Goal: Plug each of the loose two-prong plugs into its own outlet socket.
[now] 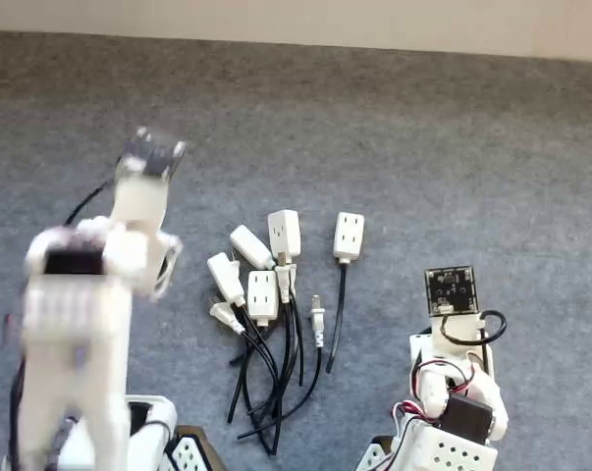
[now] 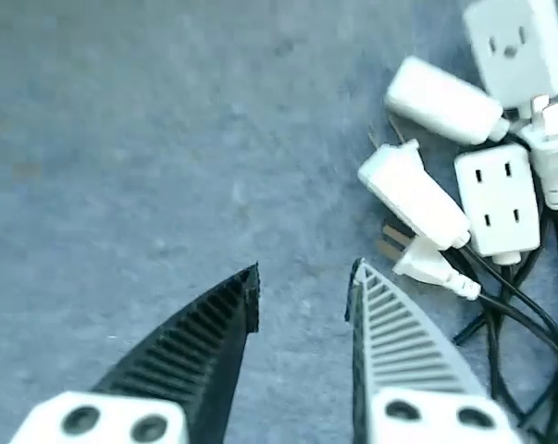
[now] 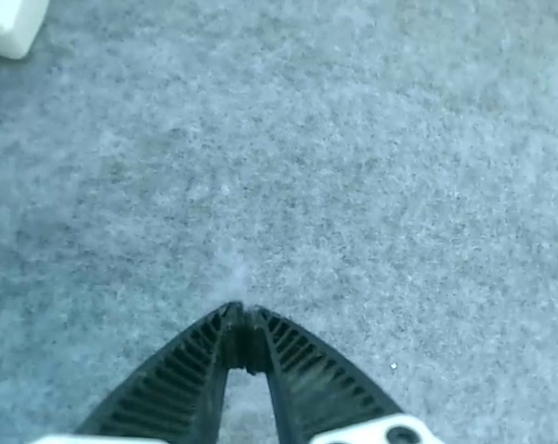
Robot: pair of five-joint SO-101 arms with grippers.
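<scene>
- White plastic, small, flat on the grey carpet (image 2: 121, 139): the nearest loose two-prong plug (image 2: 434, 268), at the edge of the tangle of plugs and outlets in mid-table.
- Long axis roughly crosswise to the left gripper's reach. Brass prongs toward bare carpet, black cord (image 2: 501, 310) trailing into the bundle.
- Just beyond it, a longer white plug (image 2: 413, 190), then a double outlet socket (image 2: 498, 199) lying face-up with slots free.
- Left gripper (image 2: 303, 282) partly open, nothing between. Plug outside the gap, just beside the tip of the white finger (image 2: 390, 351).
- Likely called for: a sideways shift toward the white finger's side and some wrist turn, to close across the plug's body rather than its prongs.
- Right gripper (image 3: 244, 324) pressed together on nothing, over bare carpet.
- Right arm (image 1: 453, 392) tucked near its base, well apart from the tangle. Left clearly the nearer.
</scene>
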